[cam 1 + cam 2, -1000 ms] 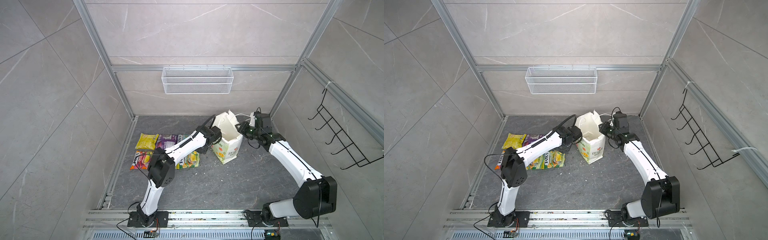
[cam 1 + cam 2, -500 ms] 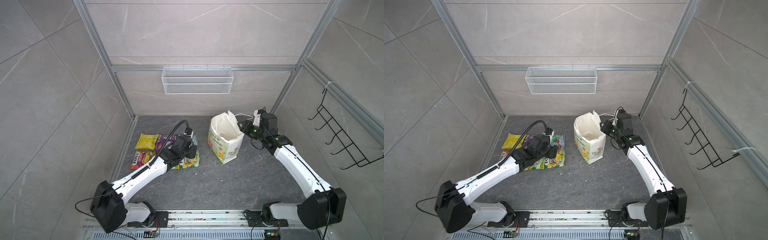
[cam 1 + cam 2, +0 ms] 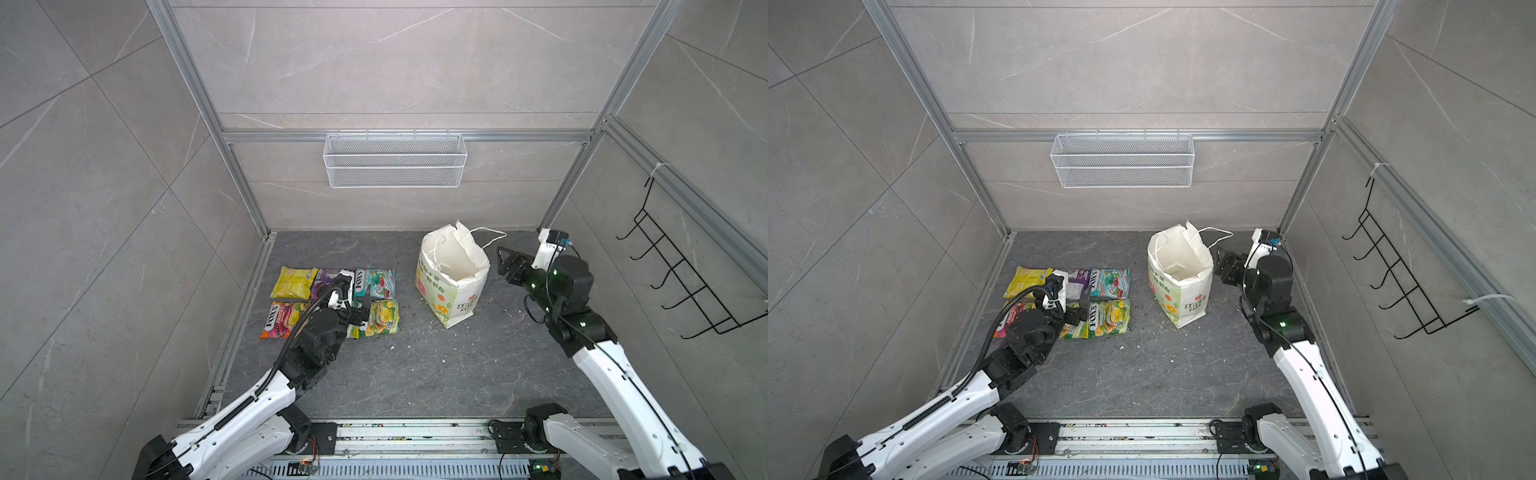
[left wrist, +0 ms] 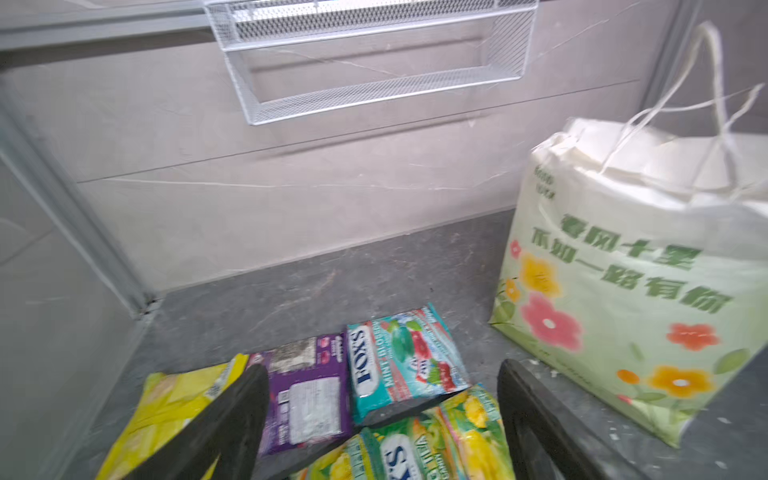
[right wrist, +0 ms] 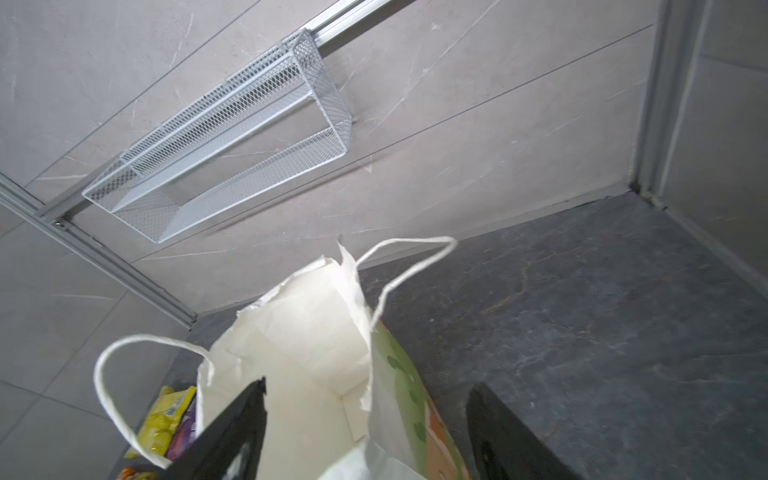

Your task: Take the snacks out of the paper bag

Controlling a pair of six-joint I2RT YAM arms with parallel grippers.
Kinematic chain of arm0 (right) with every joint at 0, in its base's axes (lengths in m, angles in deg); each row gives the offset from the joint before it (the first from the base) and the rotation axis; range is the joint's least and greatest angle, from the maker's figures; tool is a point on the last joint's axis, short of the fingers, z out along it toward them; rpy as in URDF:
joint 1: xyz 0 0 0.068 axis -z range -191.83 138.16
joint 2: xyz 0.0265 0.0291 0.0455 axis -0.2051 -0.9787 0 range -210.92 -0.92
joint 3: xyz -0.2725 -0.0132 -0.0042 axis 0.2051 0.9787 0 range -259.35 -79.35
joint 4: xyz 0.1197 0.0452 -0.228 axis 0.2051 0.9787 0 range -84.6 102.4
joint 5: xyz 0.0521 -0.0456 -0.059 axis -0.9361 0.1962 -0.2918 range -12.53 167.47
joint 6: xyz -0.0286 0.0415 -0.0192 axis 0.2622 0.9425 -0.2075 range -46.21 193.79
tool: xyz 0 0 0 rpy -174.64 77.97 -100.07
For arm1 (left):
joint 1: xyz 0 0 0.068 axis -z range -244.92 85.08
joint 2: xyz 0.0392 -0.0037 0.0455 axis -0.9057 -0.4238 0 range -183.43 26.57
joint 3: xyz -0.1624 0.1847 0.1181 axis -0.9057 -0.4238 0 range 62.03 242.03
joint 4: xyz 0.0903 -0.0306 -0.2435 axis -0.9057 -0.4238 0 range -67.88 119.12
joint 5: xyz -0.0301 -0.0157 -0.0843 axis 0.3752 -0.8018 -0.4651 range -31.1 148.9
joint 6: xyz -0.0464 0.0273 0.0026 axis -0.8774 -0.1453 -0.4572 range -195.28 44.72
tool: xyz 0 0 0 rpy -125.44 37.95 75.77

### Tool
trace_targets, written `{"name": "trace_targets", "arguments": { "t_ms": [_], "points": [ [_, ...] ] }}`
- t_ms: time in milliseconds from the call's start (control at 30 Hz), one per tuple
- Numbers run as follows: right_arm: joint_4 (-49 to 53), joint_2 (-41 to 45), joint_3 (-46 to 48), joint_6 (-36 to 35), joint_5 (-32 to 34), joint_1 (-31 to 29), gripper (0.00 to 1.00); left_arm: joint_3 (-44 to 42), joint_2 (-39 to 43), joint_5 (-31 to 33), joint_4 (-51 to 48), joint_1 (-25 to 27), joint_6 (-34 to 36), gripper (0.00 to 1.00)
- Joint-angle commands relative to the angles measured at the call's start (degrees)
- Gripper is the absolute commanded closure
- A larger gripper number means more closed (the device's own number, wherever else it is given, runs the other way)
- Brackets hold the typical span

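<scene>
The white paper bag (image 3: 453, 282) with its flowered green front (image 4: 615, 299) stands upright at the back right, mouth open, showing only white inside (image 5: 299, 374). Several snacks lie flat to its left: yellow (image 3: 293, 282), purple (image 3: 328, 279), teal-red (image 3: 376, 282), orange-red (image 3: 280, 318) and green-yellow (image 3: 382, 318). My left gripper (image 3: 355, 305) hovers open over the packets with nothing held (image 4: 381, 370). Beside the bag's right rim my right gripper (image 3: 503, 262) is open, and the bag's wall shows between its fingers (image 5: 369, 385), not pinched.
A white wire mesh basket (image 3: 395, 160) hangs on the back wall. A black wire hook rack (image 3: 681, 282) is on the right wall. Aluminium frame posts stand in the back corners. Crumbs dot the dark floor (image 3: 415, 365) in front of the bag.
My left gripper rose over the packets, moved a little left and opened. My right gripper opened at the bag's rim and drew back a little to the right.
</scene>
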Motion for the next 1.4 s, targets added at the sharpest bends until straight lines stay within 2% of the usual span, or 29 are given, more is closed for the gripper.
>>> {"name": "trace_targets", "arguments": {
  "t_ms": [0,100,133,167,200,333,433,533,700,833,1000,1200,1300,1367],
  "points": [
    [-12.7,4.5,11.5,-5.5,10.7,0.2,0.21,-4.3,1.1,11.4,9.0,-1.2,7.5,0.11],
    [-18.1,6.9,20.5,-8.1,15.0,0.2,0.17,-9.2,1.5,16.7,10.1,-3.7,4.9,0.08],
    [-18.4,6.8,22.3,-8.6,16.0,0.2,0.13,-10.8,1.1,17.5,9.9,-5.2,3.5,0.08],
    [-18.3,6.4,23.7,-8.8,17.1,0.2,0.04,-12.2,0.2,18.7,9.6,-6.9,1.6,0.07],
    [-18.1,6.0,24.8,-8.9,17.8,0.2,0.01,-13.2,-0.9,19.8,9.2,-8.4,0.1,0.07],
    [-20.2,3.9,29.3,-9.1,20.8,0.2,0.01,-16.0,-6.2,20.1,8.1,-15.9,-5.9,0.03],
    [-25.5,1.0,32.6,-9.1,21.4,0.2,0.01,-16.2,-9.4,13.3,8.1,-22.0,-5.9,0.01],
    [-33.9,-3.4,35.8,-11.6,22.5,0.2,0.01,-13.3,-11.4,12.7,3.6,-25.1,-6.1,0.0],
    [-43.5,-11.4,37.2,-14.8,23.0,0.1,0.01,-13.6,-12.0,6.8,5.1,-32.0,-6.4,0.0],
    [-51.7,-16.5,38.5,-16.8,23.7,0.1,0.01,-13.5,-12.0,3.6,5.3,-35.2,-8.1,0.0],
    [-55.9,-20.5,37.7,-20.4,20.7,0.1,0.01,-16.6,-15.0,-7.0,18.1,-36.5,-8.4,0.0],
    [-69.1,-31.1,38.2,-22.5,18.4,0.1,0.01,-16.4,-24.9,-11.7,32.7,-37.9,-5.7,0.0],
    [-63.3,-30.1,36.3,-22.6,16.7,0.1,0.01,-15.8,-30.4,-17.2,36.4,-41.4,-8.1,0.0],
    [-63.4,-30.8,35.9,-22.4,16.7,0.1,0.01,-16.2,-34.3,-20.2,40.5,-42.0,-7.5,0.0]
  ]
}}
